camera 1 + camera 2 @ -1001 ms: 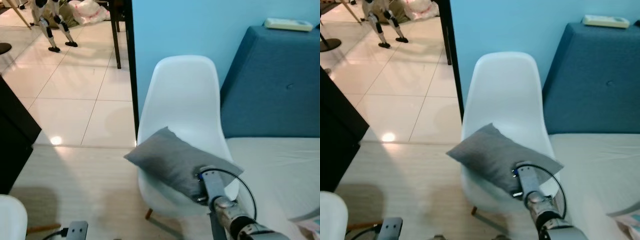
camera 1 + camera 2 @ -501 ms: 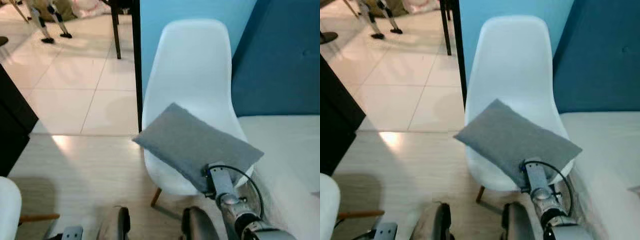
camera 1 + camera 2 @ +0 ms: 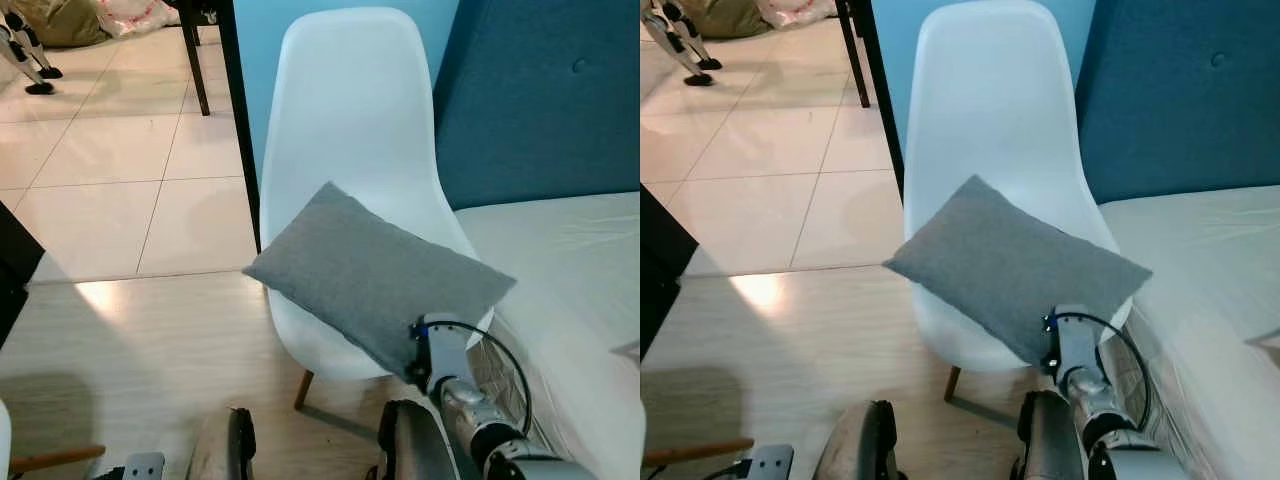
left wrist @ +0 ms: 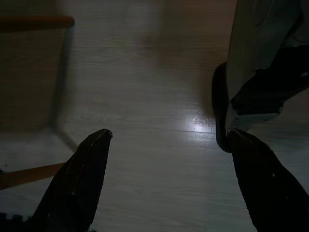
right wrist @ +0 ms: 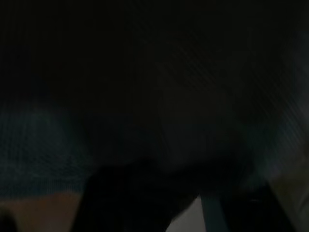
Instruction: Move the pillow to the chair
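A grey rectangular fabric pillow is seen held tilted over the seat of a white moulded plastic chair, one corner overhanging the seat's left edge. The right gripper is located at the pillow's near right corner, its silver wrist and black cable visible; that corner is clamped between its fingers. The left gripper is held wide apart above the pale wood-look floor. A blue upholstered headboard stands just beside the chair.
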You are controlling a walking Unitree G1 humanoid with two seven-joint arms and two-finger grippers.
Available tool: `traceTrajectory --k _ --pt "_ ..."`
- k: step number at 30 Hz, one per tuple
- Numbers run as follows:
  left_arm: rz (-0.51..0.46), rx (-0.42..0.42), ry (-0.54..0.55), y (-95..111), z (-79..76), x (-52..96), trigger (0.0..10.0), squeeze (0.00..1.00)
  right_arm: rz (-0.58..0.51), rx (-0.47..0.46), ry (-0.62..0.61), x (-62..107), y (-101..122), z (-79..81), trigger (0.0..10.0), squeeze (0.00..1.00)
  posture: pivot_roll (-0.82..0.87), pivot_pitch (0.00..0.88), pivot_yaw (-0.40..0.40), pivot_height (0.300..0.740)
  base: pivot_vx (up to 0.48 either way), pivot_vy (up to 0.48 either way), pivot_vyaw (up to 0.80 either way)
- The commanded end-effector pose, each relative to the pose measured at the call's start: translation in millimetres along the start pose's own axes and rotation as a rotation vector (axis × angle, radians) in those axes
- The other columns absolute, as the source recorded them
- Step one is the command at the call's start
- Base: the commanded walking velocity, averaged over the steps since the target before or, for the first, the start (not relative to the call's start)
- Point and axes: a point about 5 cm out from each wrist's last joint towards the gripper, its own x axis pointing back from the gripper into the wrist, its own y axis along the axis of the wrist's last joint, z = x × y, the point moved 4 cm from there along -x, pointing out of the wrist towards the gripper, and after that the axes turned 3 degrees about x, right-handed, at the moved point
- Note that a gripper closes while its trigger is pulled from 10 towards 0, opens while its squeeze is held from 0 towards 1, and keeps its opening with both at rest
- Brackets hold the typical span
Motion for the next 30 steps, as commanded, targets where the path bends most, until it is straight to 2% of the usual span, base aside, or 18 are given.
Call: traceTrajectory --k 1,6,9,13,14,17,18,19,20,21,22,23,25,26,28,29,30 --pt "0.019 -0.014 -0.047 -3 -14.2 -0.4 10.0 0.00 -0.119 -0.048 0.000 -1.7 31 -1.7 10.0 1.00 0.12 0.115 -0.019 0.580 0.000 0.000 0.00" --pt "0.023 -0.019 -0.056 5 -21.0 -4.7 10.0 0.00 -0.210 -0.077 -0.031 -1.8 61 -16.2 10.0 1.00 0.10 0.044 -0.026 0.580 0.000 0.000 0.00" --pt "0.020 -0.017 -0.063 10 -24.6 -6.6 10.0 0.00 -0.214 -0.060 -0.026 -2.1 67 -17.6 10.0 1.00 0.09 0.014 -0.030 0.580 0.000 0.000 0.00" --pt "0.027 -0.013 -0.085 14 -30.5 -8.6 10.0 0.00 -0.170 -0.024 0.049 -3.7 66 -8.9 10.0 1.00 0.08 0.000 -0.032 0.580 0.000 0.000 0.00" --pt "0.042 -0.021 -0.102 14 -33.8 -9.2 10.0 0.00 -0.144 0.023 0.160 -3.5 66 3.2 10.0 1.00 0.06 0.000 -0.029 0.580 0.000 0.000 0.00" --pt "0.052 -0.024 -0.106 13 -34.6 -9.4 10.0 0.00 -0.153 0.037 0.203 -2.7 71 5.9 10.0 1.00 0.05 0.000 -0.028 0.580 0.000 0.000 0.00" --pt "0.070 -0.026 -0.108 11 -34.4 -9.4 10.0 0.00 -0.178 0.040 0.237 -1.1 82 2.5 10.0 0.68 0.04 0.000 -0.027 0.580 0.000 0.000 0.00" --pt "0.075 -0.026 -0.108 11 -34.3 -9.5 10.0 0.00 -0.185 0.039 0.241 -0.6 85 -0.1 10.0 0.68 0.04 0.000 -0.026 0.580 0.000 0.000 0.00" --pt "0.084 -0.034 -0.107 9 -33.5 -9.3 10.0 0.00 -0.198 0.015 0.230 0.2 90 -7.5 10.0 0.00 0.03 0.000 -0.025 0.580 0.000 0.000 0.00" --pt "0.094 -0.041 -0.105 8 -31.7 -9.0 10.0 0.00 -0.219 -0.015 0.199 1.6 98 -22.2 10.0 0.00 0.03 0.000 -0.024 0.580 0.000 0.000 0.00" --pt "0.094 -0.041 -0.105 8 -31.7 -9.0 10.0 0.00 -0.219 -0.015 0.199 1.6 98 -22.2 10.0 0.00 0.03 0.000 -0.024 0.580 0.000 0.000 0.00" --pt "0.098 -0.042 -0.102 8 -30.5 -9.2 10.0 0.00 -0.234 -0.023 0.180 3.1 104 -32.8 10.0 0.00 0.02 0.000 -0.023 0.580 0.000 0.000 0.00" --pt "0.099 -0.042 -0.100 8 -29.9 -9.3 10.0 0.00 -0.242 -0.026 0.174 3.9 106 -36.6 10.0 0.00 0.02 0.000 -0.022 0.580 0.000 0.000 0.00" --pt "0.105 -0.045 -0.096 7 -28.6 -9.3 10.0 0.00 -0.249 -0.044 0.173 5.6 109 -44.2 10.0 0.00 0.02 0.000 -0.021 0.580 0.000 0.000 0.00" --pt "0.116 -0.048 -0.092 5 -27.1 -9.0 10.0 0.00 -0.219 -0.038 0.149 6.1 107 -55.2 10.0 0.00 0.02 0.000 -0.021 0.580 0.000 0.000 0.00" --pt "0.116 -0.048 -0.092 5 -27.1 -9.0 10.0 0.00 -0.219 -0.038 0.149 6.1 107 -55.2 10.0 0.00 0.02 0.000 -0.021 0.580 0.000 0.000 0.00" --pt "0.124 -0.053 -0.093 4 -26.8 -8.7 10.0 0.00 -0.154 -0.046 0.135 5.4 99 -62.3 10.0 0.00 0.02 0.000 -0.020 0.580 0.000 0.000 0.00"
